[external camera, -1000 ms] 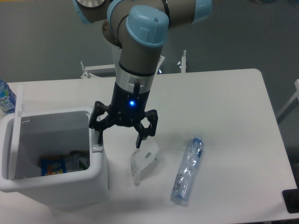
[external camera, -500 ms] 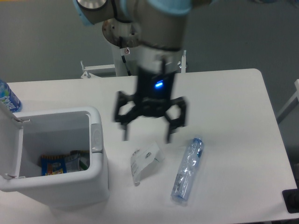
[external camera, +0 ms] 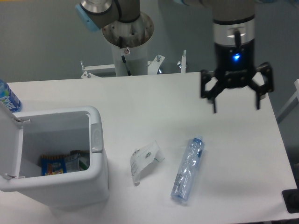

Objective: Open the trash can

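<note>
The white trash can (external camera: 96, 179) stands at the front left of the table with its lid (external camera: 10, 140) swung up and back on the left side. Its inside shows a blue packet and other wrappers at the bottom. The grey push-button tab (external camera: 96, 137) sits on the right rim. My gripper (external camera: 236, 108) hangs open and empty above the right part of the table, far from the can.
A crumpled white paper piece (external camera: 144, 160) lies right of the can. A clear plastic bottle (external camera: 188, 169) lies on its side further right. A blue-labelled bottle (external camera: 7, 97) stands at the far left edge. The arm's base (external camera: 127, 39) rises behind the table.
The gripper has moved from beside the can's right rim up and far to the right. The lid has swung further back to the left.
</note>
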### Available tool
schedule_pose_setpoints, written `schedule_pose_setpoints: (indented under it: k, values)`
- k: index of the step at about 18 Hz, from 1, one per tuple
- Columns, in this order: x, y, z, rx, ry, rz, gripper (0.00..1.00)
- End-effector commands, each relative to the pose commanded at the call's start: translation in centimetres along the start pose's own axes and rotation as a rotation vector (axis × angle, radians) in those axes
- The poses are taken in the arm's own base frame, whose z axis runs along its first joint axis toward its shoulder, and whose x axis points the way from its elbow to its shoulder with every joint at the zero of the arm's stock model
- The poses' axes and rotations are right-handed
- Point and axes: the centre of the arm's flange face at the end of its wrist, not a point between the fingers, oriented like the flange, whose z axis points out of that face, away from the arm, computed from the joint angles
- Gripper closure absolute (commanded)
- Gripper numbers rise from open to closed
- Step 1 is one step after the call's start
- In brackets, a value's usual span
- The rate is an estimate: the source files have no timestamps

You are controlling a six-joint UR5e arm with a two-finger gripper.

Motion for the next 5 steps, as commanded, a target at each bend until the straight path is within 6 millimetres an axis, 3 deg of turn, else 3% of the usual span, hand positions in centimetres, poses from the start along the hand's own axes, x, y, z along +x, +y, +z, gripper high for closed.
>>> schedule_pose_setpoints:
  k: [2, 5]
  values:
    - [-0.7, 1.6, 0.5, -0.022, 0.008, 0.073, 0.0]
    - [-1.0, 2.1, 0.0, -0.023, -0.001, 0.096, 0.0]
